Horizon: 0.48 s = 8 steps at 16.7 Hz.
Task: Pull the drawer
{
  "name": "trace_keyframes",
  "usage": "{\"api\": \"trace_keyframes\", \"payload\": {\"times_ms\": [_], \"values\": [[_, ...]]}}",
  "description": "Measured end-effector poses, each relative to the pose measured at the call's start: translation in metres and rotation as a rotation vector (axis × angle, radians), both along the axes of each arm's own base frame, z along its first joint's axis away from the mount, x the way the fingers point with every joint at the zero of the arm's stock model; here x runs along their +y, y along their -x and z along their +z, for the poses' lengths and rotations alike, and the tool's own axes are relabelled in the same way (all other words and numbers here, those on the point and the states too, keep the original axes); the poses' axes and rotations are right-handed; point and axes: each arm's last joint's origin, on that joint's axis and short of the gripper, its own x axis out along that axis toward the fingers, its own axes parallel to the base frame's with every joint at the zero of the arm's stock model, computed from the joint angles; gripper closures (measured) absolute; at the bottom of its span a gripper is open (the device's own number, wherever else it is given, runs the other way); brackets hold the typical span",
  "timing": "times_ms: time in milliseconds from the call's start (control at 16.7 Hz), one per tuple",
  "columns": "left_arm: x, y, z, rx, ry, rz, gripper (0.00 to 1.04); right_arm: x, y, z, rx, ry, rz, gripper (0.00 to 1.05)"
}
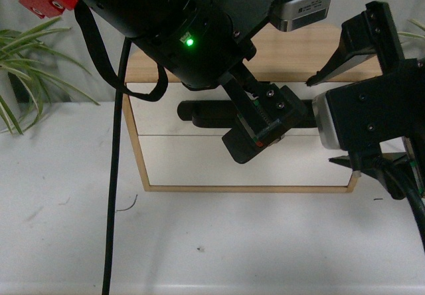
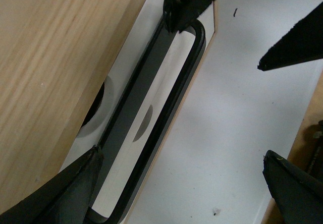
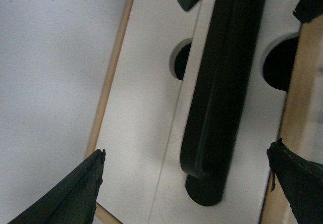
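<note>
Drawer [image 1: 154, 117] looks closed, dead ahead at twelve o'clock, with the left gripper [image 2: 180, 157] and right gripper [image 3: 186, 149] both spread wide at its handle [image 1: 202, 112], so clamp squarely around that bar, then draw straight back toward six o'clock without twisting.

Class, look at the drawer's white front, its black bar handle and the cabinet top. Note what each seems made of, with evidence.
Drawer front: smooth, uniform white with a slight sheen, probably painted or laminated board. Bar handle: black, soft highlights, rounded ends; plastic or coated metal, unclear which. Cabinet top: light wood or wood veneer, with visible grain lines, matte.
</note>
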Motion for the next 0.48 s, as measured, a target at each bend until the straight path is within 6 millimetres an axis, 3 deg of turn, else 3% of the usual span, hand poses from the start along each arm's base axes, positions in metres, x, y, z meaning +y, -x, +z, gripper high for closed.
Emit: {"api": "trace_keyframes", "payload": {"times_ms": [478], "values": [[-0.001, -0.017, -0.038, 0.025, -0.023, 0.023, 0.07, 0.009, -0.021, -0.03, 0.032, 0.02, 0.008, 0.06]]}}
